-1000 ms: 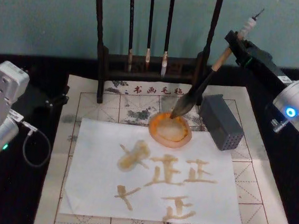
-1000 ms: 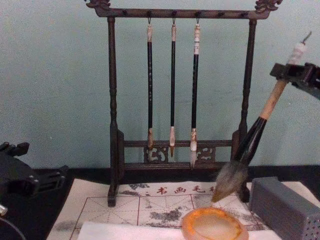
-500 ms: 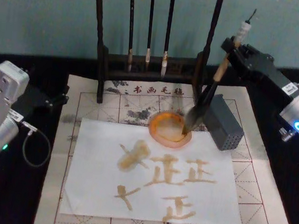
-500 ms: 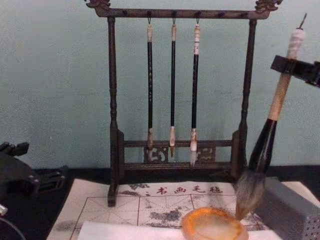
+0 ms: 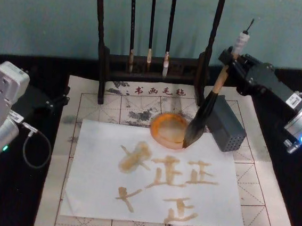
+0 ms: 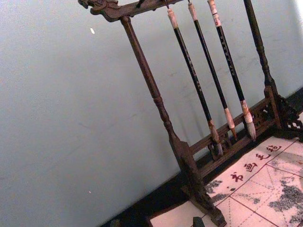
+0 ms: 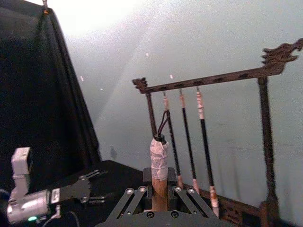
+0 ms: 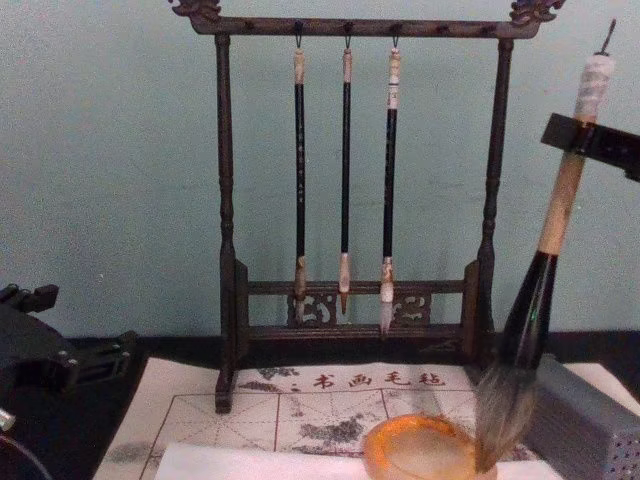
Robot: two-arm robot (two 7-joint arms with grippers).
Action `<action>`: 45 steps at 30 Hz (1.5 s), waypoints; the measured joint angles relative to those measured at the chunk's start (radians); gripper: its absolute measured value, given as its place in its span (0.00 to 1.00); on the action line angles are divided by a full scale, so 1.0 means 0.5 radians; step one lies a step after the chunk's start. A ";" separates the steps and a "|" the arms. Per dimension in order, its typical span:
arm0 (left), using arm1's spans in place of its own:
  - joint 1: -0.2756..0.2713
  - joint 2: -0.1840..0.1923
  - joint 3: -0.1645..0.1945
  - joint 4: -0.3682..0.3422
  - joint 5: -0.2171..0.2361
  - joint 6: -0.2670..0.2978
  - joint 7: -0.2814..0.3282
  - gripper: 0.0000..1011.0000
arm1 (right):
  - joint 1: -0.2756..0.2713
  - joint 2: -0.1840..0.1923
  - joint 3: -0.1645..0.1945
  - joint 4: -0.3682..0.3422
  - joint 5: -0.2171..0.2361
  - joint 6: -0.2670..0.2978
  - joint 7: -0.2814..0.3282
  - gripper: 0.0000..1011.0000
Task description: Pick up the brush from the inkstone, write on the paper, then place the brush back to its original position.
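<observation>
Chest view, cropped right pincer (image 8: 582, 138) holding brush (image 8: 545, 262), tuft at inkstone (image 8: 383, 447)

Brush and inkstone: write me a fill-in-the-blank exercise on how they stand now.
The right gripper holds the brush, its tuft tip at the ____ of the inkstone.
____ thin brushes hang from the rack.
The grey block stands ____ of the inkstone.
The left gripper is parked at the ____ edge of the mat.
Missing: rim; three; right; left.

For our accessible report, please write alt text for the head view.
The right end effector holds the large tan-handled calligraphy brush almost upright, tuft at the right rim of the round orange-tan inkstone dish. The white paper sheet nearer the robot bears tan characters; the left end effector rests far left.
</observation>
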 joint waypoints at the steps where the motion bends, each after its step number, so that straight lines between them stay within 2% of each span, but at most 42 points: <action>1: 0.000 0.000 0.000 0.000 0.000 0.000 0.000 0.99 | -0.002 0.001 -0.002 -0.004 0.000 0.000 0.005 0.20; 11: 0.000 0.000 0.000 0.000 0.000 0.000 0.000 0.99 | -0.037 0.011 -0.039 -0.071 -0.009 -0.020 0.078 0.20; 24: 0.000 0.000 0.000 0.000 0.000 0.000 0.000 0.99 | -0.077 0.055 -0.133 -0.150 -0.012 -0.033 0.229 0.20; 35: 0.000 0.000 0.000 0.000 0.000 0.000 0.000 0.99 | -0.106 0.105 -0.199 -0.174 -0.011 -0.046 0.317 0.20; 45: 0.000 0.000 0.000 0.000 0.000 0.000 0.000 0.99 | -0.105 0.114 -0.258 -0.167 -0.033 -0.064 0.361 0.20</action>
